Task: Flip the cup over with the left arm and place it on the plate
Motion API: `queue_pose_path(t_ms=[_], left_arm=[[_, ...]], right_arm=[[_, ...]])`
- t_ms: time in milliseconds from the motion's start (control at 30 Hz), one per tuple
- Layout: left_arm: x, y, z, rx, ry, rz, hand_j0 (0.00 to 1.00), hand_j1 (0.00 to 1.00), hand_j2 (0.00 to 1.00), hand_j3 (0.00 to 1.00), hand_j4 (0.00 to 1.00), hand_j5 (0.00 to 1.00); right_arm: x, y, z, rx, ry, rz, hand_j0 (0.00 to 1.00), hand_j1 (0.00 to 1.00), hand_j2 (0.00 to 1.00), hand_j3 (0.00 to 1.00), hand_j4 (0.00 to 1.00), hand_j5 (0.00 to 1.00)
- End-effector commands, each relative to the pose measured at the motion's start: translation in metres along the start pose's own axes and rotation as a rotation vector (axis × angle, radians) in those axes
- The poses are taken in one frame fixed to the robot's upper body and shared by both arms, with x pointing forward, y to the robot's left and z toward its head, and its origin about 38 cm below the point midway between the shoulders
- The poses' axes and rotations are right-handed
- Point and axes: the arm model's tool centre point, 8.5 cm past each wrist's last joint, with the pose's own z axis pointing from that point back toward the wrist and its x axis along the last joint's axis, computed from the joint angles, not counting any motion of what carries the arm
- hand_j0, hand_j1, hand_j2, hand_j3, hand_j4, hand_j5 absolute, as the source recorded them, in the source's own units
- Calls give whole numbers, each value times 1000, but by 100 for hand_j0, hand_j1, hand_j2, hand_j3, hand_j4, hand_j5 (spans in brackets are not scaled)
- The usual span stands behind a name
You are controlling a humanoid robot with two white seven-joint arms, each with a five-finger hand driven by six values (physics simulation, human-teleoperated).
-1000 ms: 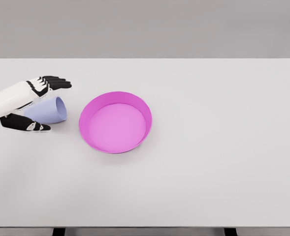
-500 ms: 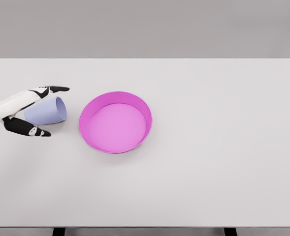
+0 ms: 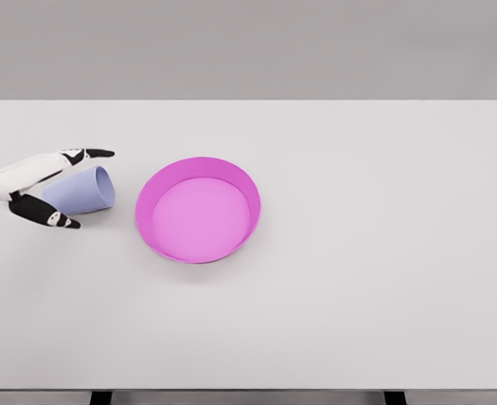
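Head view: the pale blue cup (image 3: 81, 190) lies on its side at the left of the white table (image 3: 358, 295), its mouth toward the pink plate (image 3: 199, 209) just beside it. The left hand (image 3: 41, 187) brackets the cup, fingers above, thumb below, not visibly clamped. Nothing looks done yet: grasping, flipping and placing all remain
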Motion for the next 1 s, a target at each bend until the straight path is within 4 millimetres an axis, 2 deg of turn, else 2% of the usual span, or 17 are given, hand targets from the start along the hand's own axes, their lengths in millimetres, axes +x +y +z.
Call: queue_pose_path(t_ms=[0,67,133,333,633,800,967], left_arm=[[-11,-5,-2,4,23,41,100,100,100,100,100,100],[-23,-10,-6,17,46,75,100,100,100,100,100,100],[-27,-14,-9,19,48,92,100,100,100,100,100,100],[-19,-5,-16,35,21,75,100,100,100,100,100,100],[-21,-2,-15,43,38,69,100,100,100,100,100,100],[-40,0,-13,61,224,127,100,100,100,100,100,100],[-23,-5,-24,39,204,55,100,100,100,100,100,100]], right_arm=[[0,0,0,0,0,0,100,100,100,100,100,100],[0,0,0,1,0,0,100,100,100,100,100,100],[0,0,0,0,0,0,100,100,100,100,100,100],[0,0,0,1,0,0,100,100,100,100,100,100],[0,0,0,0,0,0,100,100,100,100,100,100],[0,0,0,0,0,0,100,100,100,100,100,100],[0,0,0,0,0,0,100,100,100,100,100,100]])
